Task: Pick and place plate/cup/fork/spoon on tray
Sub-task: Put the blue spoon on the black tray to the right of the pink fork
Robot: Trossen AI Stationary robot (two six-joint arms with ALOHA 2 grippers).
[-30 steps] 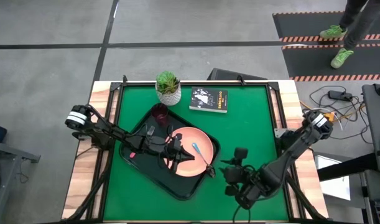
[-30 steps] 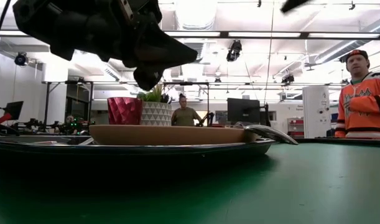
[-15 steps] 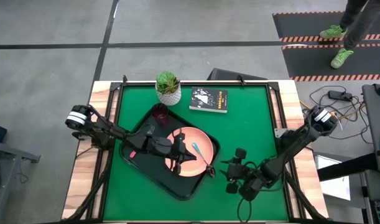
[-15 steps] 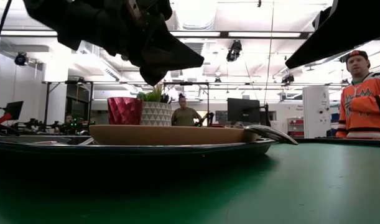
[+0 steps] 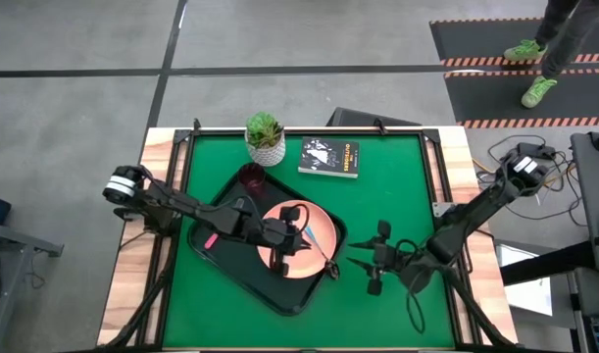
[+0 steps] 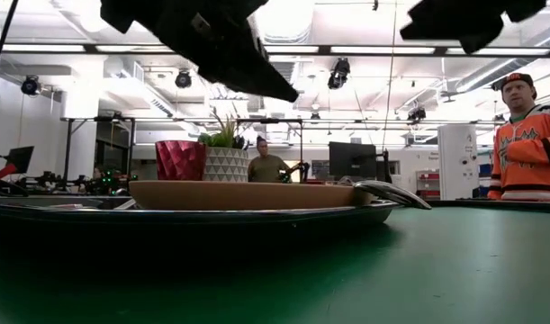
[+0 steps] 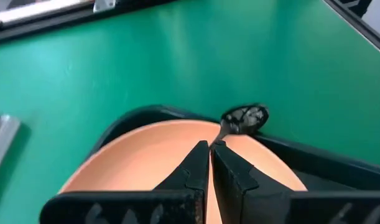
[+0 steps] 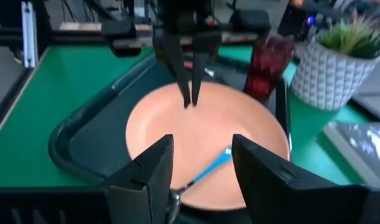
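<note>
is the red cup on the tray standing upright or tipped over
Upright. In the low view the cup stands with its rim level on the tray, behind the plate; the high view looks down into its mouth.

The green table [image 5: 397, 206] carries the black tray [image 5: 213, 257]; behind the tray stand a potted plant [image 5: 266, 138] and, beside it, a small black book [image 5: 329, 157].

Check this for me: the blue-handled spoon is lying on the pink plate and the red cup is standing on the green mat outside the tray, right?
Not quite. The spoon does lie on the plate, but the high view shows the cup standing inside the tray, at its corner nearest the plant pot.
</note>
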